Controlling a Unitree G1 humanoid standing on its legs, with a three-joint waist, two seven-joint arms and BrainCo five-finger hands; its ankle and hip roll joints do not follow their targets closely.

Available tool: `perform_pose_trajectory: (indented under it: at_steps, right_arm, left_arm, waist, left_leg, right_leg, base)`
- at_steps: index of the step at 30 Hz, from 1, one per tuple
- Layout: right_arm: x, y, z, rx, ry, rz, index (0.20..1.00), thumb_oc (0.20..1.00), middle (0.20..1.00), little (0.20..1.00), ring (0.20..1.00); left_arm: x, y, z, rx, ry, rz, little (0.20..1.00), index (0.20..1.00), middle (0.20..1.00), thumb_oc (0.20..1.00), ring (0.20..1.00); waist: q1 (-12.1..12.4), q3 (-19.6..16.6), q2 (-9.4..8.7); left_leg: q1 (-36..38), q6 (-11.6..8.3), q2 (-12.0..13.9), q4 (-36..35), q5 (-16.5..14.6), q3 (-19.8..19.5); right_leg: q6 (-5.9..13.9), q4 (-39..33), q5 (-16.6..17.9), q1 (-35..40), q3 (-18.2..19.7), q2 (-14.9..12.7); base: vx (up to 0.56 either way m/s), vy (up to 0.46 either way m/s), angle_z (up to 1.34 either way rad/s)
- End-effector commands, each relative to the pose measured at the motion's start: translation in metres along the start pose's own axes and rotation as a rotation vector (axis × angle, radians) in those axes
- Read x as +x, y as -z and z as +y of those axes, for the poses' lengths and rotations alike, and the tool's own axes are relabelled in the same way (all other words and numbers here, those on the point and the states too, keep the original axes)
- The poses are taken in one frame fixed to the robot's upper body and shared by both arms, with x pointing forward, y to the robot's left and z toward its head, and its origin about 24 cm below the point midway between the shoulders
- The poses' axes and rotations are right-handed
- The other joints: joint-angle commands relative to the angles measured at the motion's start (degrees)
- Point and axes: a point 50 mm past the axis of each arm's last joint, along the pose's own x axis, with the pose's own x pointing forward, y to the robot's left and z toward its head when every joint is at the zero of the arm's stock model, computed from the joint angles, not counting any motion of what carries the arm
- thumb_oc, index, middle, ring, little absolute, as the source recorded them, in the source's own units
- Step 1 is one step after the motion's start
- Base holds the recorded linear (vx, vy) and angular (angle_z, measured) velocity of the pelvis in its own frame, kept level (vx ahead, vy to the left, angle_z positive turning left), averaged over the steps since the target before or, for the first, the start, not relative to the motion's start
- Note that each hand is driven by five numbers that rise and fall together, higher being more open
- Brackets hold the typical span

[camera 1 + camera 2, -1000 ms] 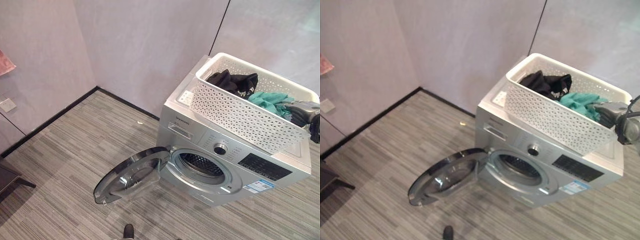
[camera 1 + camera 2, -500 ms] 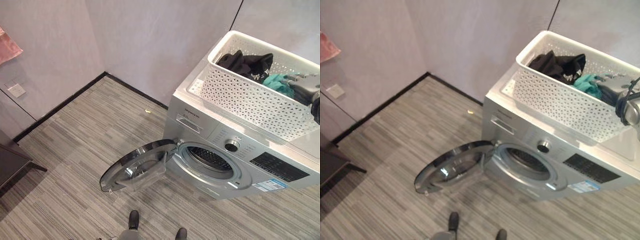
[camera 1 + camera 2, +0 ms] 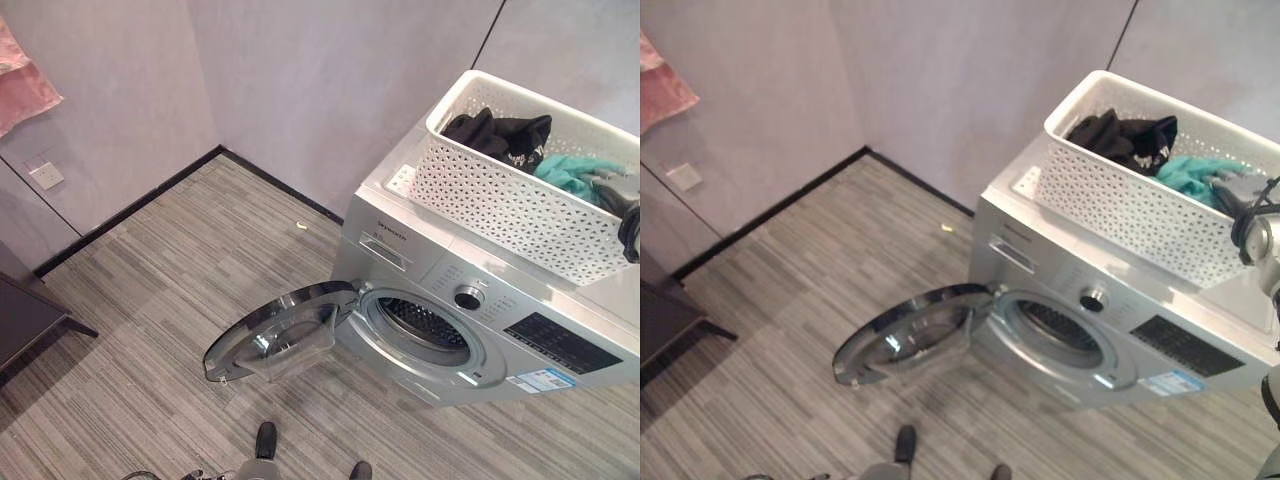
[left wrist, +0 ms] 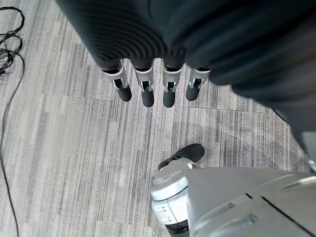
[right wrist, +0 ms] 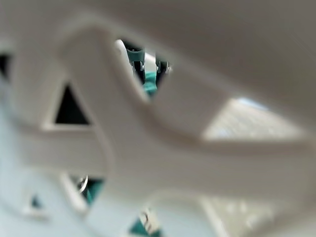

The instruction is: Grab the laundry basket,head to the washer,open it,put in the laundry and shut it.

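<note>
My left hand (image 4: 155,86) hangs over the floor, fingers straight, holding nothing. The washer (image 3: 470,320) door (image 3: 275,330) is open — the basket (image 3: 520,205) sits on top, clothes (image 3: 575,172) still inside. My right hand (image 3: 622,192) reaches in — grip I cannot tell. Loading and shutting remain.

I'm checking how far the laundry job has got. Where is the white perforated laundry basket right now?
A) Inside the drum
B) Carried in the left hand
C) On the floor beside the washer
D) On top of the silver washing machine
D: the white perforated laundry basket, still holding black and teal clothes, rests on the top of the silver washing machine, whose round door hangs open.
</note>
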Motion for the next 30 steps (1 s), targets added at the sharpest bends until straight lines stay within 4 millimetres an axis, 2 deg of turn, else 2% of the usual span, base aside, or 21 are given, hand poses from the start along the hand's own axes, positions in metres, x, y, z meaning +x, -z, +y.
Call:
perform_pose_trajectory:
  at_steps: [1,5,7,17,18,22,26,29,30]
  right_arm:
    - [0.001,0.001,0.022,0.031,-0.148,0.019,1.0,1.0,1.0,1.0,1.0]
    - [0.001,0.007,0.032,0.152,-0.193,0.064,1.0,1.0,1.0,1.0,1.0]
    - [0.002,0.007,0.031,0.189,-0.221,0.074,0.2,0.2,0.2,0.2,0.2]
    - [0.008,-0.006,-0.003,0.276,-0.121,0.034,0.2,0.2,0.2,0.2,0.2]
    - [0.009,-0.009,-0.015,0.298,-0.067,0.016,0.2,0.2,0.2,0.2,0.2]
    - [0.008,-0.01,-0.029,0.345,0.01,0.008,0.2,0.2,0.2,0.2,0.2]
    - [0.005,-0.005,-0.046,0.499,0.17,0.017,0.2,0.2,0.2,0.2,0.2]
    - [0.003,0.003,-0.047,0.652,0.263,0.059,0.2,0.2,0.2,0.2,0.2]
    - [0.003,0.003,-0.047,0.654,0.262,0.06,0.2,0.2,0.2,0.2,0.2]
  left_arm:
    - [0.0,-0.004,-0.02,0.053,0.085,-0.005,1.0,1.0,1.0,1.0,1.0]
    - [0.0,-0.003,-0.022,0.054,0.097,0.0,1.0,1.0,1.0,1.0,1.0]
    - [-0.001,0.002,-0.023,0.067,0.106,0.016,1.0,1.0,1.0,1.0,1.0]
    - [-0.001,0.005,-0.025,0.047,0.107,0.038,1.0,1.0,1.0,1.0,1.0]
    - [-0.001,0.003,-0.024,0.039,0.101,0.035,1.0,1.0,1.0,1.0,1.0]
    - [-0.001,0.003,-0.024,0.026,0.094,0.035,1.0,1.0,1.0,1.0,1.0]
    - [-0.001,0.001,-0.026,0.012,0.084,0.034,1.0,1.0,1.0,1.0,1.0]
    - [-0.001,0.0,-0.028,0.014,0.08,0.035,1.0,1.0,1.0,1.0,1.0]
    - [0.0,0.0,-0.027,0.015,0.078,0.036,1.0,1.0,1.0,1.0,1.0]
  waist:
    - [2.27,-0.27,0.61]
    - [2.39,-0.46,0.81]
    - [2.74,-0.52,1.06]
    - [2.51,-1.35,1.38]
    - [2.3,-1.48,1.37]
    - [1.97,-1.69,1.32]
    - [1.47,-2.17,1.63]
    - [1.25,-2.58,1.85]
    - [1.3,-2.56,1.75]
  left_leg:
    - [1.78,-2.74,2.55,0.31,-2.66,2.43]
    - [1.38,-2.67,2.46,0.31,-2.35,2.24]
    - [1.75,-2.74,2.51,0.31,-2.54,2.14]
    - [2.05,-2.67,2.6,0.31,-2.36,2.03]
    - [2.2,-2.61,2.66,0.31,-2.43,2.18]
    - [2.52,-2.5,2.68,0.31,-2.62,2.4]
    - [3.37,-2.21,2.67,0.31,-3.06,2.56]
    - [3.9,-1.96,2.63,0.31,-3.4,2.53]
    - [3.94,-1.96,2.63,0.31,-3.41,2.52]
  right_leg:
    - [3.38,-0.05,5.22,-3.02,0.39,-2.24]
    - [3.34,-0.05,5.24,-3.27,0.26,-2.29]
    - [3.27,-0.05,4.93,-2.81,0.21,-2.15]
    - [2.99,-0.05,4.9,-2.6,0.42,-1.98]
    - [2.94,-0.05,4.89,-2.61,0.57,-1.9]
    - [2.88,-0.05,4.93,-2.51,0.88,-1.84]
    - [2.8,-0.05,4.97,-2.08,1.18,-1.88]
    - [2.71,-0.05,4.84,-1.56,1.2,-1.94]
    - [2.71,-0.05,4.83,-1.52,1.19,-1.94]
  base:
    - [0.02,-0.035,0.0]
    - [0.0,0.0,0.0]
    - [0.0,0.0,0.0]
    - [0.0,-0.003,0.0]
    - [0.0,0.0,0.0]
    - [0.0,0.0,0.0]
    - [0.0,0.0,0.0]
    - [0.0,0.0,0.0]
    - [0.0,0.0,0.0]
